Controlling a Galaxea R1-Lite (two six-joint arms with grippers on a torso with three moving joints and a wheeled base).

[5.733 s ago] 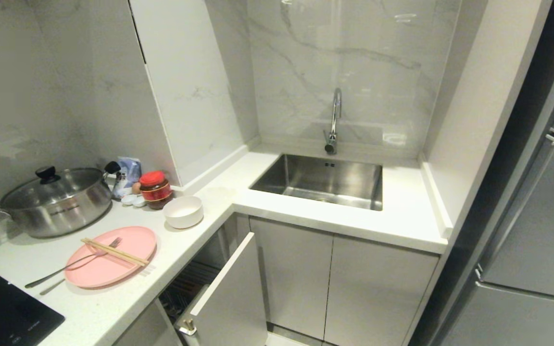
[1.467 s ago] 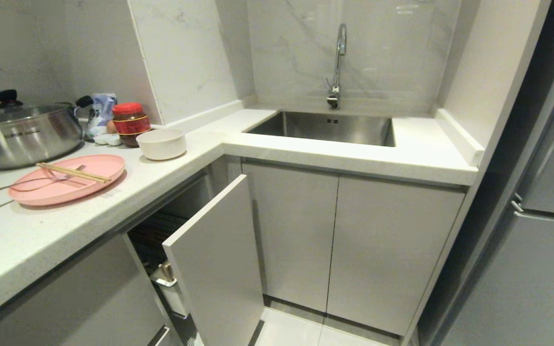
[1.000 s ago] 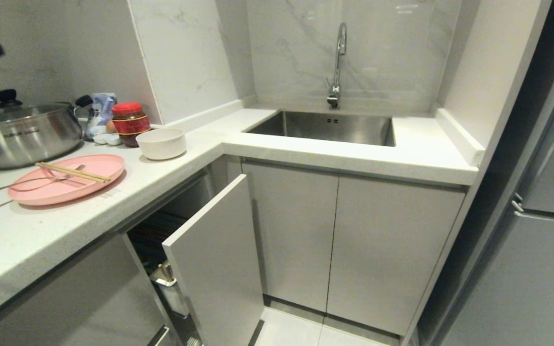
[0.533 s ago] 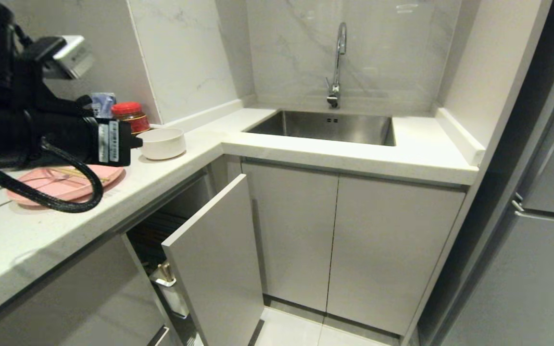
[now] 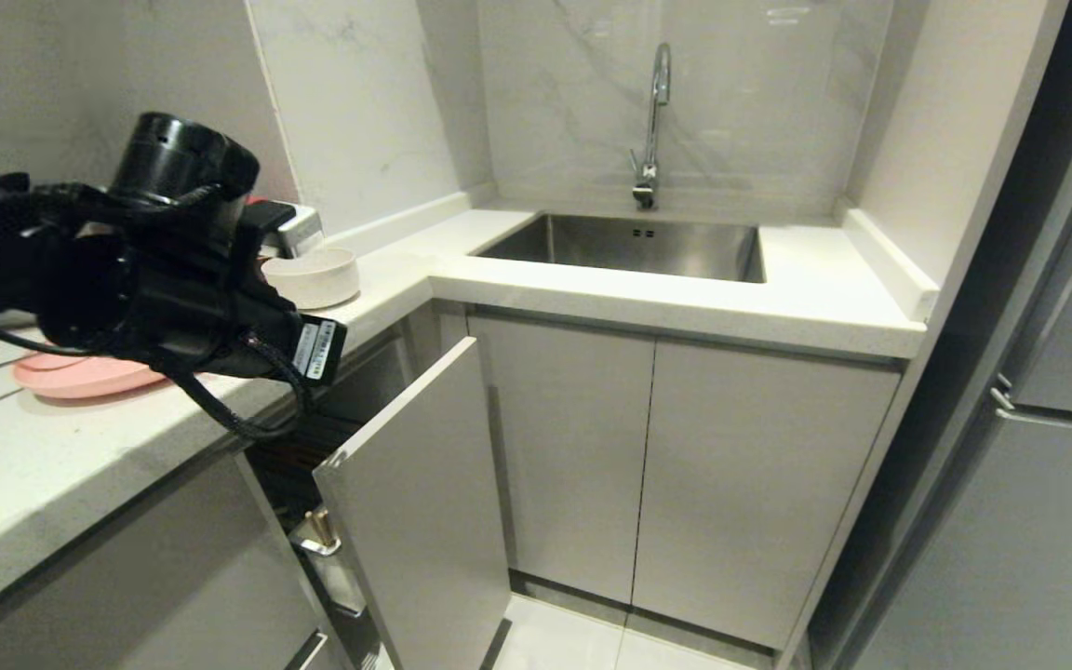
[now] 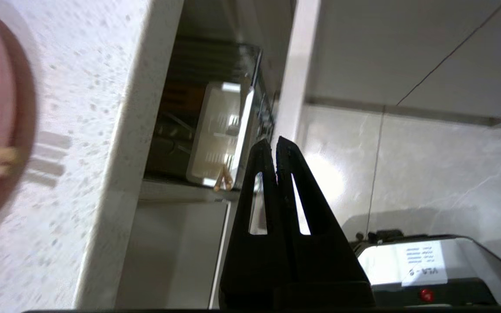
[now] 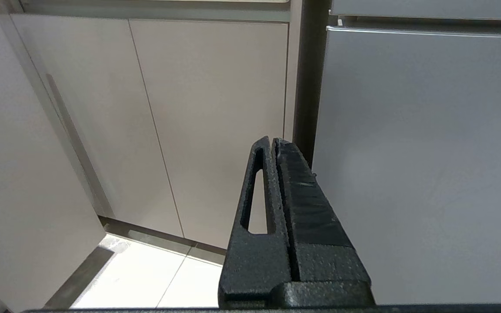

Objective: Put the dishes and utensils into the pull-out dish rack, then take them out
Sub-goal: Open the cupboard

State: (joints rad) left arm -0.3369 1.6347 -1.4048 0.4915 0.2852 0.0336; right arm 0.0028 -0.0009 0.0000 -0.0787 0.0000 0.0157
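Left gripper (image 6: 275,143) swings in over the counter edge (image 5: 220,409) above the pull-out dish rack (image 6: 215,139), fingers clenched, empty. Pink plate (image 5: 80,377) and bowl (image 5: 313,276) sit on that counter, unloaded. Rack only part-open; probably gets pulled first. Right gripper (image 7: 272,143) parked, clenched.

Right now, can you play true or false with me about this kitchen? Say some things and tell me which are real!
1. The left tool is shut and holds nothing. True.
2. The pink plate is already in the pull-out dish rack. False: it lies on the counter.
3. The rack's white front panel stands partly out from the cabinet. True.
4. The off-white bowl sits in the sink. False: it stands on the counter, near the corner.
5. The right tool is wide open. False: it is shut, down by the lower cabinet doors.
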